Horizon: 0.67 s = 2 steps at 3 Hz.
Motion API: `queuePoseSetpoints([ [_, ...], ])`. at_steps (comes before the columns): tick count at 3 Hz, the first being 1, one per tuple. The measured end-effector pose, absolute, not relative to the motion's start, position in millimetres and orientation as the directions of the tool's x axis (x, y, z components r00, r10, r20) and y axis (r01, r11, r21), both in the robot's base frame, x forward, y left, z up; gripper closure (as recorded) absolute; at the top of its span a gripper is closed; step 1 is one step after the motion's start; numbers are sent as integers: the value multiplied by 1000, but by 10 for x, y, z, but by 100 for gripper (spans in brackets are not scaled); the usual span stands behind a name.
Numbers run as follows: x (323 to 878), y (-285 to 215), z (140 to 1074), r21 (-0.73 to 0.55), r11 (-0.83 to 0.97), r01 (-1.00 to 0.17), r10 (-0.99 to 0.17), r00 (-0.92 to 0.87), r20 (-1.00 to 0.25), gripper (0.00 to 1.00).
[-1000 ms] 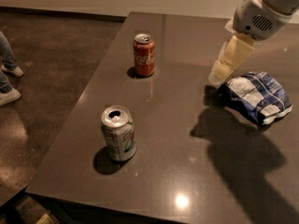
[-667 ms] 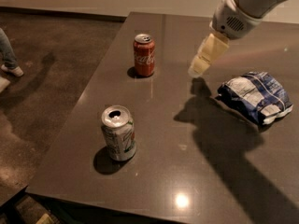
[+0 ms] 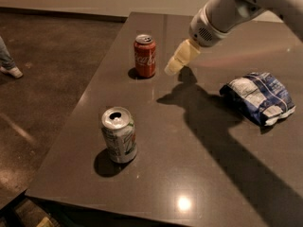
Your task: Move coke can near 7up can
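Note:
The red coke can (image 3: 145,56) with white script stands upright at the far left of the dark table (image 3: 189,141). The silver-and-green 7up can (image 3: 119,135) stands upright near the table's front left, well apart from the coke can. My gripper (image 3: 173,66) hangs from the white arm at the upper right, its cream fingers pointing down-left just to the right of the coke can, above the table and not touching the can.
A blue and white chip bag (image 3: 259,97) lies on the right side of the table. The table's left edge runs close to both cans, with bare floor (image 3: 42,79) beyond. A person's shoe (image 3: 10,71) shows at the far left.
My gripper has moved left across the table, from beside the chip bag to just right of the coke can. The cans and bag have not moved.

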State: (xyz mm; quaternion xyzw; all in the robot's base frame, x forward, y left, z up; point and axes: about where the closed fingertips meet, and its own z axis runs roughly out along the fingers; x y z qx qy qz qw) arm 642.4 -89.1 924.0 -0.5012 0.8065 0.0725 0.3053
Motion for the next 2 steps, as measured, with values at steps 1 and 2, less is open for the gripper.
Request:
queuePoseSetpoints([
  [1,6602,-649,9134,-163,497,-852,-701,-284,-654,0],
  [2,6735,-401,9101,-126,490,-863,-629,-249,-736,0],
])
